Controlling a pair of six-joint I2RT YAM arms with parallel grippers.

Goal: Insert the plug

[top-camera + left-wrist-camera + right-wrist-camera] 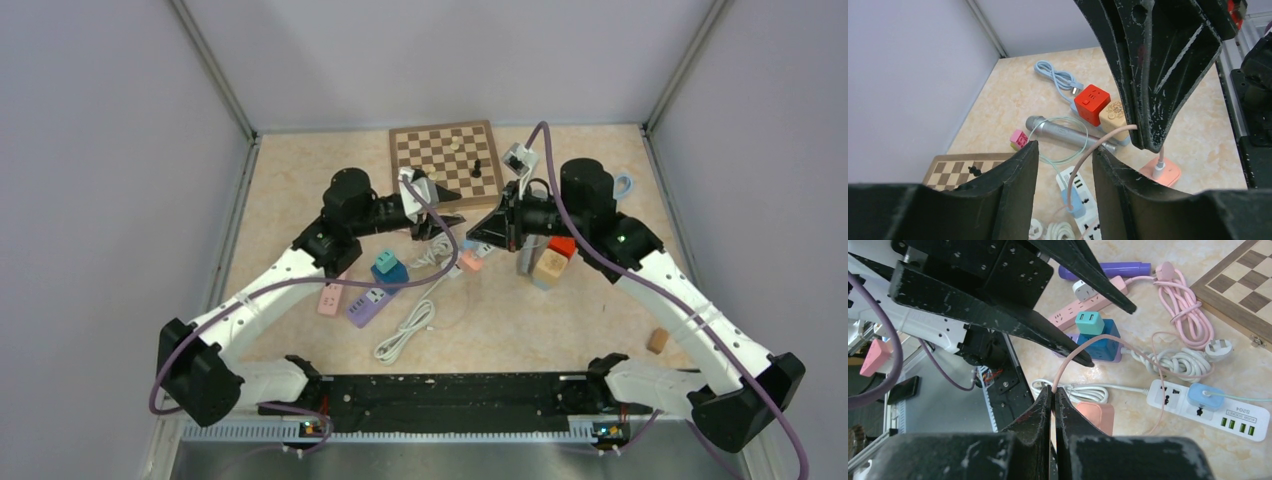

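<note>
Plug cable (1063,365), pinched in right pincer (1053,388)

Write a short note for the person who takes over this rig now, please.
Right gripper: shut on the thin pink cable, just above the salmon plug.
Left gripper: open; the cable runs between its fingers, not pinched.
Whether the plug is seated, I cannot tell.
Left to do: check the seating, insert the plug if needed, release.
</note>
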